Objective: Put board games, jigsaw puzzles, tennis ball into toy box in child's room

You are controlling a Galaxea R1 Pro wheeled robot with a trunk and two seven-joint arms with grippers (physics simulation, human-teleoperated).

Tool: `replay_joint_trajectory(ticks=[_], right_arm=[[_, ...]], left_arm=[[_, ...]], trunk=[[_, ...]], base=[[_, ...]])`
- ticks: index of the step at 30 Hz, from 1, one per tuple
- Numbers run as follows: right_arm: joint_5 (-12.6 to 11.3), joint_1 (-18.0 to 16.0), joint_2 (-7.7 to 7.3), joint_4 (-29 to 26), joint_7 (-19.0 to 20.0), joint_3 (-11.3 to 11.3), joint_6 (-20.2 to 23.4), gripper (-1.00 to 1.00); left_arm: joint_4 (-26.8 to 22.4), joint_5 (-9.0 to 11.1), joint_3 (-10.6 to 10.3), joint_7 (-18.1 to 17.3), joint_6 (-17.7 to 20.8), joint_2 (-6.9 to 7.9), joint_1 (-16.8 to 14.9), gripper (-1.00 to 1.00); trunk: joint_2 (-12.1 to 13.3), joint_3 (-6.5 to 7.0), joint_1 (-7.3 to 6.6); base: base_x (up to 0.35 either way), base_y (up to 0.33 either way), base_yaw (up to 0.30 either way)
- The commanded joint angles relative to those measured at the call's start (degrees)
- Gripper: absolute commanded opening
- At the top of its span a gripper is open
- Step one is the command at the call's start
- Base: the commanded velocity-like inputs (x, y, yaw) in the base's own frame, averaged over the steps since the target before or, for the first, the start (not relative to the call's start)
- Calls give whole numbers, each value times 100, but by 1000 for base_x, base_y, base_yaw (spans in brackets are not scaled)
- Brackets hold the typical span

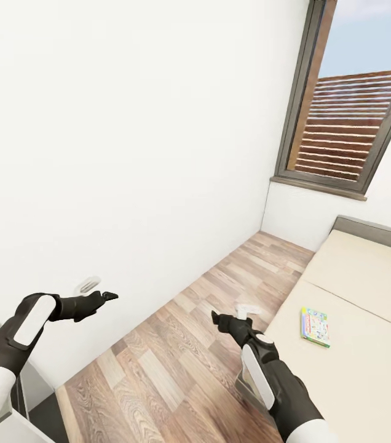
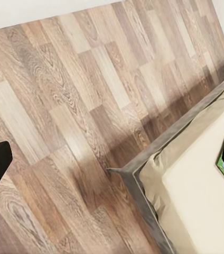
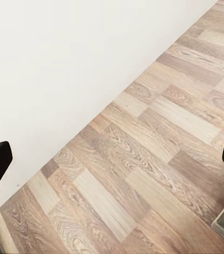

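Board game boxes are sought as both grippers, left (image 1: 110, 296) and right (image 1: 216, 318), are held spread and empty above the wood floor (image 1: 177, 344). One flat box (image 1: 315, 327), judged light and stiff, lies on the bed (image 1: 355, 344), best pinched across an overhanging edge.

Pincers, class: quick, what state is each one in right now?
Left pincer: open, holding nothing.
Right pincer: open, holding nothing.

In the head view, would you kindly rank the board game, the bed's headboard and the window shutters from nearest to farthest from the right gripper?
1. Board game: on the mattress, just right of the right gripper.
2. Headboard: at the bed's far end.
3. Window shutters: high on the far wall.
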Motion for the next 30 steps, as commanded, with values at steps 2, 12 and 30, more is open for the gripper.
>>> replay_joint_trajectory(ticks=[2,12,30], right_arm=[[-40,-5,1,-31,-57,18,40,100],[-46,-4,-42,-105,-44,-22,116,100],[13,-4,-8,-89,-66,14,122,100]], left_arm=[[-4,22,-12,16,11,6,-5,100],[-6,28,-20,17,13,-16,-5,100],[-12,22,-13,-1,11,16,-5,100]], trunk=[[-13,1,4],[-13,85,4],[-13,233,4]], base=[[0,0,-97],[0,0,-142],[0,3,-182]])
